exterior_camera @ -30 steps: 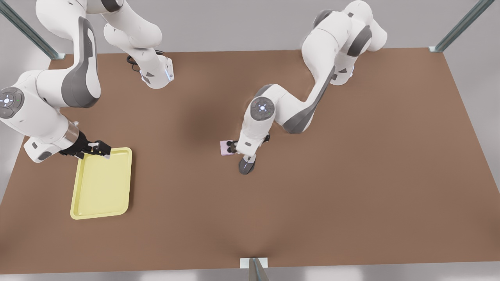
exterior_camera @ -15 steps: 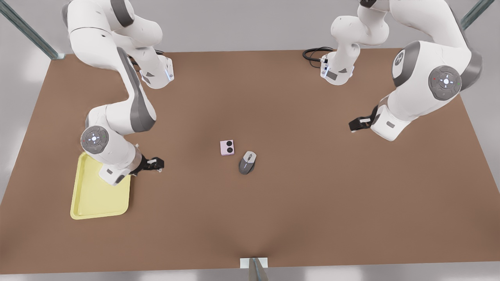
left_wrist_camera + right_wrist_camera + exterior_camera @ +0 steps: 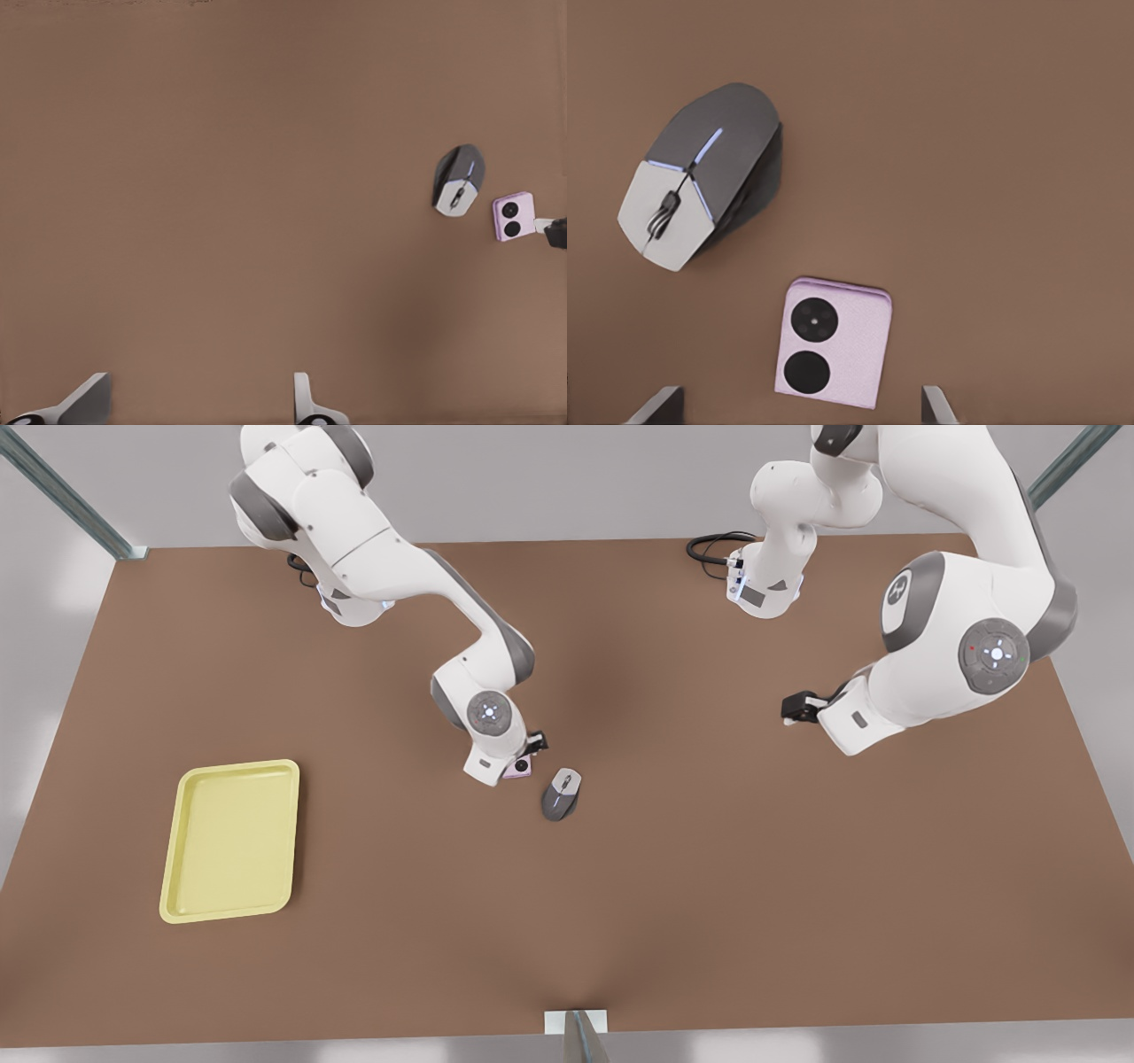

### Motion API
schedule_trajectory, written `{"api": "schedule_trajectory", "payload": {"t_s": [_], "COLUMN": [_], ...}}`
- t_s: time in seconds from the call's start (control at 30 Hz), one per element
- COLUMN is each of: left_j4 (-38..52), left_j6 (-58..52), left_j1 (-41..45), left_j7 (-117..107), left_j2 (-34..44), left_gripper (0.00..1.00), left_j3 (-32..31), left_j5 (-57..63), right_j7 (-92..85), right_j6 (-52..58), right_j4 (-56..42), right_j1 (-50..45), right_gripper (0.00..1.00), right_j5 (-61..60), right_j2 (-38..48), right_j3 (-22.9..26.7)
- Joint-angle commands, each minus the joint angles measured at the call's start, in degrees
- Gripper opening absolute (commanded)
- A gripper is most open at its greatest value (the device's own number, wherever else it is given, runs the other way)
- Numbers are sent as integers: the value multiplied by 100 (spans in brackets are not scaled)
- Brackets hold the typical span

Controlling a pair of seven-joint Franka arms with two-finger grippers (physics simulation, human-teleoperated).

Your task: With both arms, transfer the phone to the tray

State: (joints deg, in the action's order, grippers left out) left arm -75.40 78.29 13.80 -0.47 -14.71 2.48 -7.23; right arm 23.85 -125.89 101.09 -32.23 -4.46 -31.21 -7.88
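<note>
Two spread fingers of the right gripper (image 3: pixel 530 749) straddle the phone (image 3: pixel 834 343) directly beneath; the left gripper (image 3: pixel 795 710) waits, also open.

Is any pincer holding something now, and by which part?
Nothing is held. The right pincer is open over the phone; the left pincer waits, open.

And there's the grey computer mouse (image 3: pixel 561 794), sitting flat on the brown table (image 3: pixel 709 886) near its middle, a lit blue line running along its dark back and a pale front end with a scroll wheel. At the far edge, a black cable (image 3: pixel 709 545) coils on the table. Metal frame struts (image 3: pixel 66 500) angle off the far corners, and a small metal bracket (image 3: pixel 576 1023) sits at the near edge.
</note>
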Motion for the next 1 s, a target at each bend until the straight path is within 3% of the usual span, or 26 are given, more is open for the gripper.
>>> {"api": "schedule_trajectory", "payload": {"t_s": [0.0, 0.23, 0.97], "left_j4": [-1, -1, -1], "left_j6": [81, 152, 283], "left_j1": [0, 0, -9], "left_j7": [1497, 1497, 1506], "left_j2": [-6, -59, -76], "left_gripper": [100, 100, 100], "left_j3": [-2, -2, 7], "left_j5": [2, 2, 29], "right_j7": [1984, 1492, 182], "right_j6": [-990, -1614, -1614], "right_j4": [95, 860, 860], "right_j1": [-20, 76, 146], "right_gripper": [100, 100, 100], "right_j5": [-275, -284, -240], "right_j2": [-157, -202, -395], "right_j3": [-3, -118, -100]}}
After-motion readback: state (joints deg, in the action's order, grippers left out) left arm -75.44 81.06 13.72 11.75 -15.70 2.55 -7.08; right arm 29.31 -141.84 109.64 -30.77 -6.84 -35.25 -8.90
